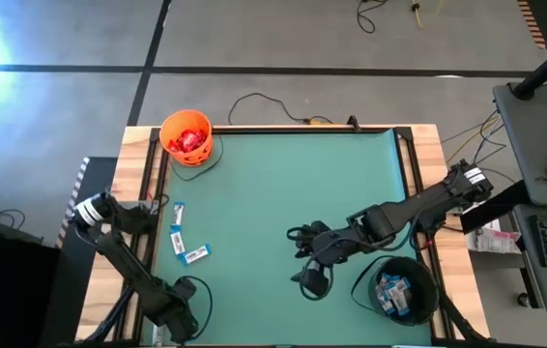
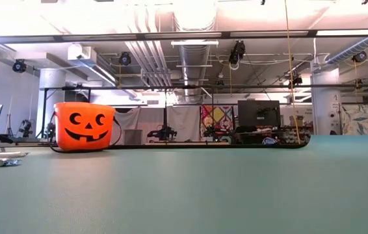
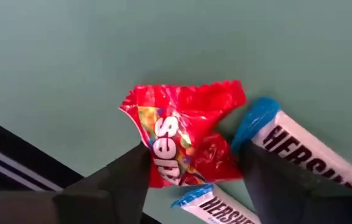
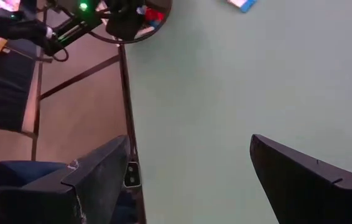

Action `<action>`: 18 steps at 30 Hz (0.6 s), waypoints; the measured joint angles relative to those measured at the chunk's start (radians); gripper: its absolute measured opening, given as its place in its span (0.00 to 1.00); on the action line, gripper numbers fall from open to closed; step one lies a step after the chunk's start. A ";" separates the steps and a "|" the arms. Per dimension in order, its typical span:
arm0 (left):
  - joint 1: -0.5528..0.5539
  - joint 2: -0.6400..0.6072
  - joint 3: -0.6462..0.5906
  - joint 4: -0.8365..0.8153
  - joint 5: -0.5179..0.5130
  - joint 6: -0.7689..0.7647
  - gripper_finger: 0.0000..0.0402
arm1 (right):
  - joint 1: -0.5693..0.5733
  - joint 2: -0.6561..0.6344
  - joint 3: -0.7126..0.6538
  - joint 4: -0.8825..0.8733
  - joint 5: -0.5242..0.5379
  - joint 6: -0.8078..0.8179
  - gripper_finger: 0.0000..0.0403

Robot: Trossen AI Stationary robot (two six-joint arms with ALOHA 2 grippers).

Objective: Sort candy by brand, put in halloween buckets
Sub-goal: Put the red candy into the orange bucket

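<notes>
The left gripper (image 3: 191, 177) was seen low over the green table mat (image 1: 283, 203) at its left edge, dark fingers (image 3: 111, 186) spread wide on either side of a crumpled red squarish candy packet with white print (image 3: 185, 140); whether the pads touched the wrapper could not be told. Two slim blue-and-white wrapped bars (image 3: 300, 149) lay just beside the packet, both cut off by the frame. The left arm was folded along the table's left side. The right gripper (image 1: 314, 280) was held above the mat's near right part, fingers (image 4: 313, 180) well apart and holding nothing, its arm stretched in from the right. Beside it stood the round black plastic bucket (image 1: 418, 269), blue-and-white bars inside. At the far left corner, the bright orange jack-o'-lantern bucket (image 1: 173, 145) was filled with red packets.
</notes>
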 joint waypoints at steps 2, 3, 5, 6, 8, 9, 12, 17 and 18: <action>0.001 0.014 0.003 0.004 0.004 0.006 0.51 | 0.000 0.000 0.000 -0.005 -0.001 0.010 0.81; 0.002 0.021 0.004 0.004 0.004 0.008 0.48 | 0.000 0.000 0.000 -0.004 -0.002 0.015 0.81; 0.006 0.023 0.003 0.008 0.004 0.006 0.40 | 0.000 0.000 0.000 -0.005 -0.012 0.025 0.81; 0.007 0.020 0.003 0.011 0.003 0.006 0.36 | 0.000 0.000 0.000 -0.004 -0.025 0.028 0.81; 0.009 0.010 0.002 0.006 -0.013 -0.003 0.28 | 0.000 0.000 0.000 -0.005 -0.044 0.028 0.81; 0.009 0.003 0.000 -0.003 -0.030 -0.011 0.23 | 0.000 0.000 0.000 -0.004 -0.046 0.028 0.81; 0.009 -0.017 -0.002 -0.037 -0.102 -0.025 0.11 | 0.000 0.000 0.000 -0.003 -0.046 0.025 0.81; 0.017 -0.063 -0.005 -0.115 -0.188 -0.032 0.03 | -0.001 0.000 0.000 -0.001 -0.046 0.025 0.81; 0.023 -0.077 -0.005 -0.126 -0.208 -0.031 0.03 | -0.001 0.000 0.000 0.000 -0.046 0.025 0.81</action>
